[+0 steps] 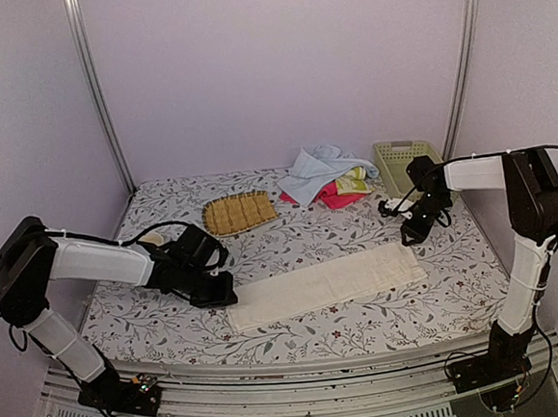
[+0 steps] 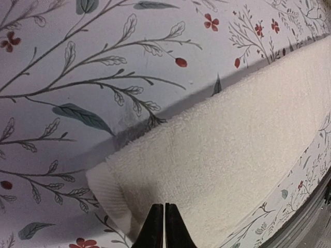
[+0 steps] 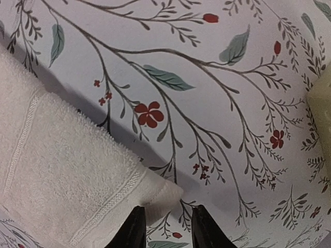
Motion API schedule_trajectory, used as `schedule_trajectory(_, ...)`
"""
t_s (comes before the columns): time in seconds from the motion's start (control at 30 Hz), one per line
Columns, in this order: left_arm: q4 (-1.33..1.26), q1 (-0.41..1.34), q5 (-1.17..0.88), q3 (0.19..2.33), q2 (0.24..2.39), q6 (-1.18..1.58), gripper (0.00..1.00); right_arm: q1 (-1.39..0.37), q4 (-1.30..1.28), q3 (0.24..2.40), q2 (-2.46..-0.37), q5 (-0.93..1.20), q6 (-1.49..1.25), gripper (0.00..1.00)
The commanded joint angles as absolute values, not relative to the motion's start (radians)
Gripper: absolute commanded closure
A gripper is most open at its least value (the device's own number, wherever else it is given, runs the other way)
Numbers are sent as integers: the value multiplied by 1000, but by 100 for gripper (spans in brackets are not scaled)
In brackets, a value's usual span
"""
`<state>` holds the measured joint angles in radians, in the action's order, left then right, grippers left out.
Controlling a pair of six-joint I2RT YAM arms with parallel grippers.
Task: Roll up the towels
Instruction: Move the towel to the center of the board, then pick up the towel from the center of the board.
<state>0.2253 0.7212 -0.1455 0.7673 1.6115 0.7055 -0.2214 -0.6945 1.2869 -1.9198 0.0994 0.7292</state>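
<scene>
A long cream-white towel [image 1: 328, 284] lies flat across the near middle of the flowered table. My left gripper [image 1: 216, 293] sits at its left end. In the left wrist view the left gripper [image 2: 164, 207] is shut, tips together over the towel [image 2: 232, 139] near its folded end, and no cloth shows between them. My right gripper [image 1: 412, 233] hovers by the towel's right end. In the right wrist view that gripper [image 3: 168, 207] is open, with the towel's hemmed corner [image 3: 155, 194] lying just ahead between its fingers. Light blue [image 1: 312, 165], pink [image 1: 336, 198] and yellow-green [image 1: 355, 177] towels lie piled at the back.
A tan slatted mat [image 1: 239, 213] lies at the back centre-left. A pale green lattice basket [image 1: 406, 161] stands at the back right beside the pile. Metal posts and lilac walls close in the sides and back; a rail runs along the near edge.
</scene>
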Motion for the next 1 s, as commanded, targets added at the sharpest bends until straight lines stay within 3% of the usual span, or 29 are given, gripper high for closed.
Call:
schedule_trajectory(0.0,223,744,-125,798,1564,712,94,-220,-740,1300,-1848,124,660,63)
schedule_trajectory(0.27,220,744,-128,823,1608,680,89,-193,-780,1256,-1856,188,519,59)
schedule_trajectory(0.77,224,743,-98,800,1604,676,89,-195,-774,1183,-1914,146,500,56)
schedule_trajectory(0.97,231,742,-86,817,1608,664,89,-196,-725,1105,-1918,-13,515,68)
